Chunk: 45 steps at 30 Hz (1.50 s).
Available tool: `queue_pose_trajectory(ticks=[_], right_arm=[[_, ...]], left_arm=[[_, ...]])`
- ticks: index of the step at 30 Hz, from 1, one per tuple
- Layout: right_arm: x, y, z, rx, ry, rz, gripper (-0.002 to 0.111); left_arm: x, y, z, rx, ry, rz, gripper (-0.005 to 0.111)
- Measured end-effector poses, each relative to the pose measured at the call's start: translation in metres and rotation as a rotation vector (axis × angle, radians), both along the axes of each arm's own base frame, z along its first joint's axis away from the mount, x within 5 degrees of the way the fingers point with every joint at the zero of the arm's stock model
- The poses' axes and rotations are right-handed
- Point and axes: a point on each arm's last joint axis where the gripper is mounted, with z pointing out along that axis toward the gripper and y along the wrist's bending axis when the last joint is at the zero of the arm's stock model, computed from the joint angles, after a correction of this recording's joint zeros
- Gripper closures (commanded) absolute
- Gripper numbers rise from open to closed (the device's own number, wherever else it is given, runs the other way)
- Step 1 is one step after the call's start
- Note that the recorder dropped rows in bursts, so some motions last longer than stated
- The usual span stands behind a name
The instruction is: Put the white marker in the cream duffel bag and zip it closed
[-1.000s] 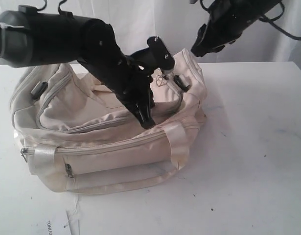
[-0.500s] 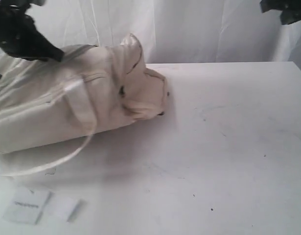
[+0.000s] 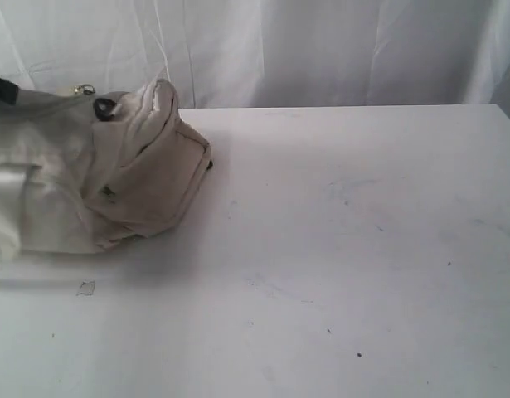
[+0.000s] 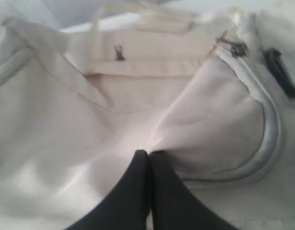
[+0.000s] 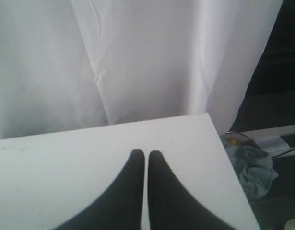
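Observation:
The cream duffel bag lies slumped at the far left of the table, partly cut off by the exterior view's edge. Its black buckle and metal ring pull show on top. In the left wrist view my left gripper is shut, and the bag's fabric bunches right at its tips, beside a grey zipper. My right gripper is shut with nothing in it, over bare table, and does not show in the exterior view. The white marker is out of view.
The white table stretches to the right of the bag, with a white curtain behind it. A small scrap lies in front of the bag. Past the table's edge lies a teal cloth.
The bag has slid further left, toward the table's left edge. The dark arm at upper left has mostly left the exterior view, and the one at upper right is gone from it.

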Motion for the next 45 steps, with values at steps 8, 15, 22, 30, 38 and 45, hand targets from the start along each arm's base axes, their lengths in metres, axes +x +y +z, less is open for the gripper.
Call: queue_pose_trajectory(ticks=[8, 15, 22, 30, 38, 45], right_arm=[[-0.004, 0.001, -0.025, -0.024, 0.13, 0.029, 0.105], [-0.007, 0.002, -0.043, -0.017, 0.2, 0.034, 0.105], [-0.009, 0.002, -0.049, -0.016, 0.228, 0.038, 0.105], [-0.01, 0.002, -0.051, -0.037, 0.251, 0.057, 0.105], [-0.014, 0.004, -0.055, -0.055, 0.317, 0.093, 0.105], [-0.014, 0.004, -0.055, -0.052, 0.321, 0.094, 0.105]], left_arm=[[-0.003, -0.053, -0.016, -0.121, 0.002, -0.257, 0.107], [-0.015, -0.121, -0.014, -0.238, -0.02, -0.519, 0.107], [-0.037, -0.172, -0.013, -0.225, -0.013, -0.739, 0.107], [-0.058, -0.185, -0.021, -0.131, 0.069, -1.024, 0.105], [-0.051, -0.186, -0.024, -0.185, 0.082, -0.931, 0.046], [-0.047, -0.186, -0.023, -0.262, 0.085, -0.817, 0.002]])
